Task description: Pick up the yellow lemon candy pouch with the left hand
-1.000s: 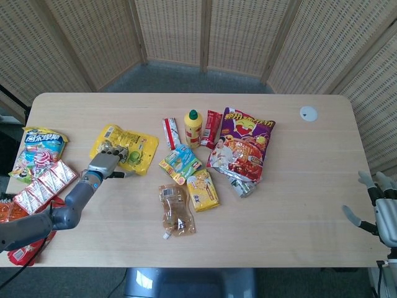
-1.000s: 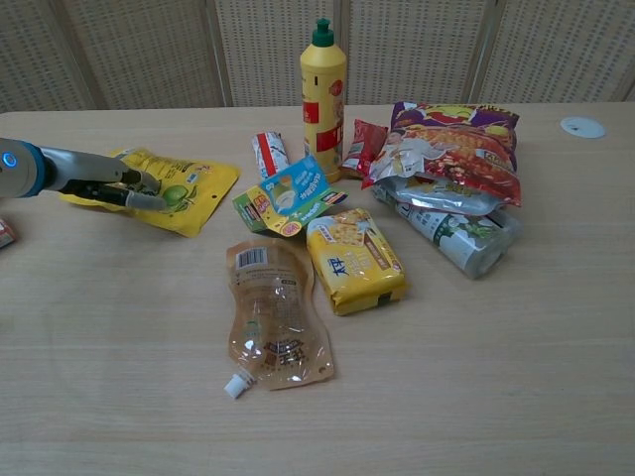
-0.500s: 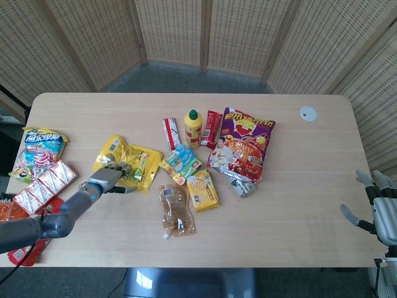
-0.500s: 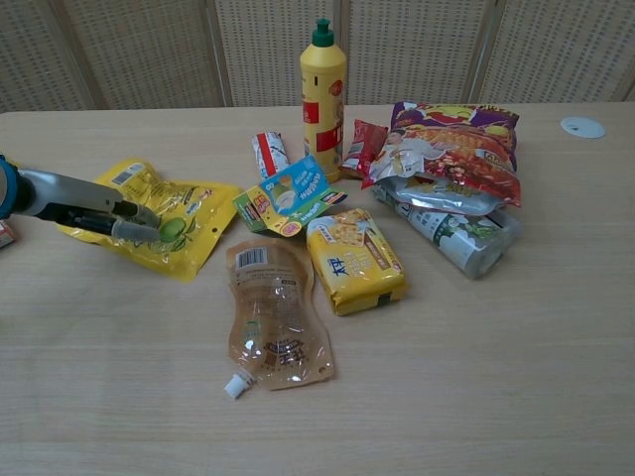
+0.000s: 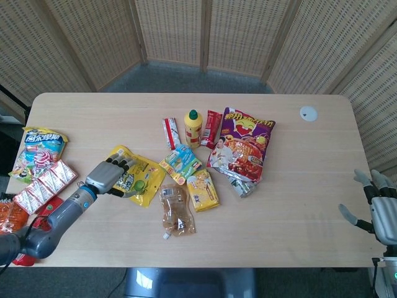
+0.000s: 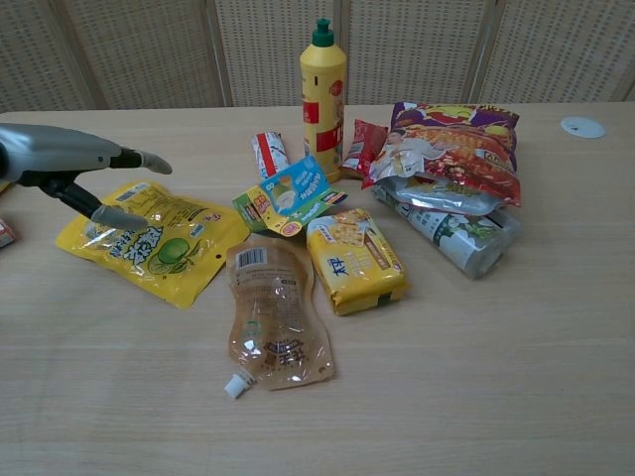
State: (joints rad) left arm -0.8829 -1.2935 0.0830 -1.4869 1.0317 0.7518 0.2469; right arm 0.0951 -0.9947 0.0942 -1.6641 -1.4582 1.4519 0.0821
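Lemon candy pouch [image 6: 149,243] slid nearer; fingers [image 6: 119,216] lifted.

A yellow squeeze bottle [image 6: 323,94] with a green cap stands upright near the table [image 5: 298,205] centre. A red-and-white stick pack [image 5: 169,133] lies to its left and a small red sachet [image 5: 213,128] to its right. A large purple-and-red chip bag [image 5: 244,143] partly covers a silver foil pack [image 6: 454,234]. In front lie a blue-green snack packet [image 6: 285,196], a yellow biscuit pack [image 6: 355,260] and a clear spouted pouch [image 6: 273,317]. More colourful packets [image 5: 42,162] lie at the left edge. A white disc [image 5: 308,113] sits well apart at the far right.
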